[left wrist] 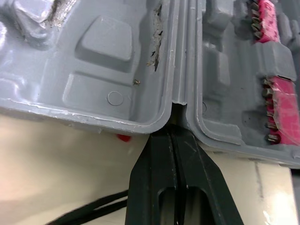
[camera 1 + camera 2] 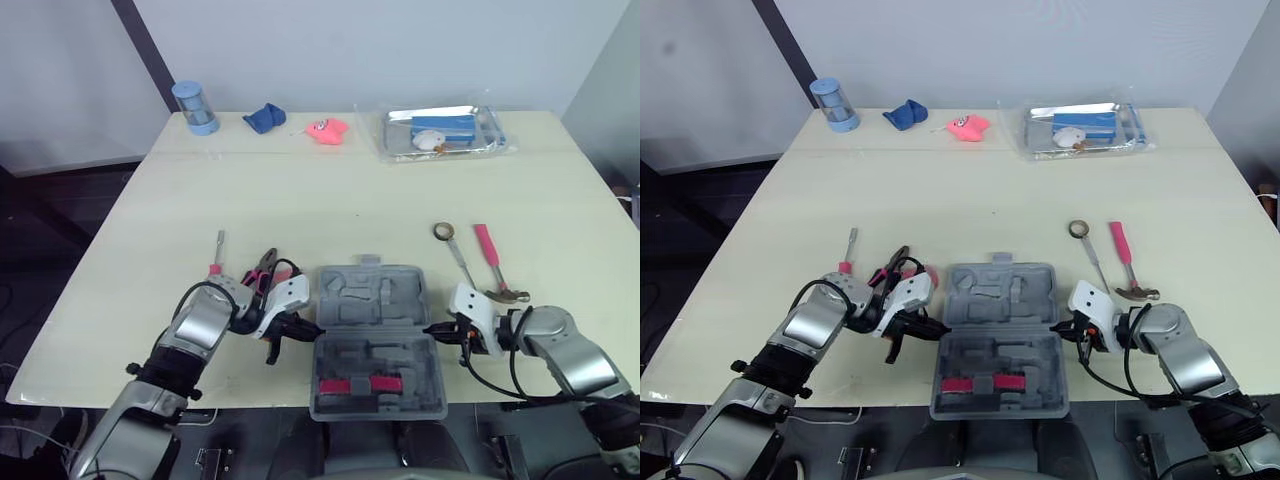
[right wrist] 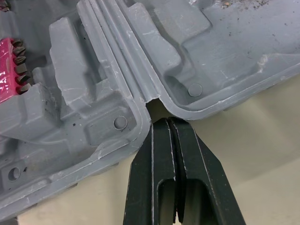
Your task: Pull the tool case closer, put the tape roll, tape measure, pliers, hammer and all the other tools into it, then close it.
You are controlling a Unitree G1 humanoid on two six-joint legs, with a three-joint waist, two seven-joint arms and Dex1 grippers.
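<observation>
My left claw (image 1: 174,133) has its two fingers pressed flat together with nothing between them, the tips nosed into the hinge notch on the left end of the tool case (image 2: 370,298). My right claw (image 3: 165,121) is the same, fingers together and empty, at the hinge notch on the opposite end. So I have the open case pinched endwise between two closed points, lid half toward the far edge and tray half toward me. It sits mid-way along the near edge of the counter (image 2: 350,190), and the tray half looks to reach that edge already, so I judge the pull nearly done. To finish it well I would draw both arms back by the same small amount, pressing lightly inward so neither tip slips out of its notch and the case does not twist, and stop before the tray overhangs enough to tip. The pliers (image 2: 262,270) and screwdriver (image 2: 217,252) lie just left of the case, the hammer (image 2: 490,262) just right.
</observation>
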